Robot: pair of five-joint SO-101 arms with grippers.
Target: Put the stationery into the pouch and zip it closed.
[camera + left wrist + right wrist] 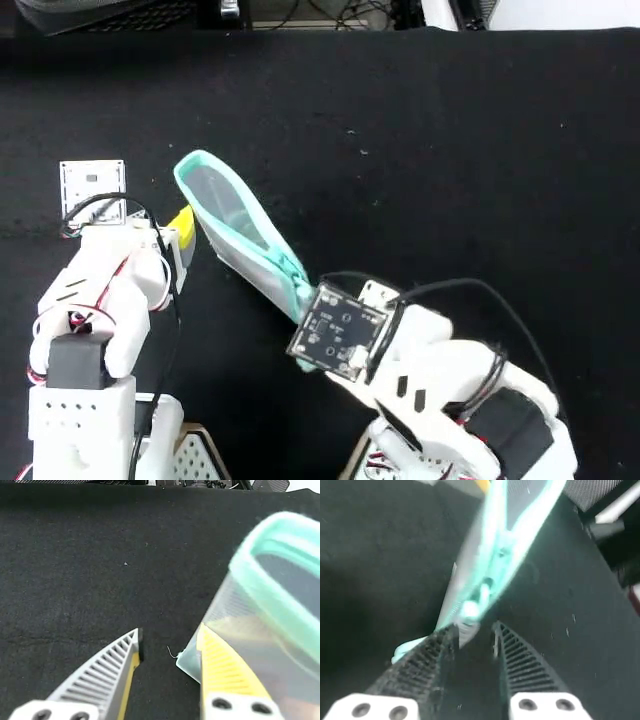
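Observation:
The pouch (240, 225), translucent with a mint-green zipper rim, slants between my grippers over the black table with its mouth partly open at the far end. My left gripper (167, 640) is open beside the pouch's (265, 605) side, its yellow finger (220, 665) against the pouch wall; this gripper shows in the high view (180, 228) too. My right gripper (475, 630) stands open by a narrow gap at the pouch's near end, with the zipper pull (469, 614) just between its fingertips. What lies inside the pouch is too blurred to tell.
A white square board sits on the wrist of the left arm. The right arm's wrist board (338, 332) covers the pouch's near end. Cables and equipment sit beyond the far table edge.

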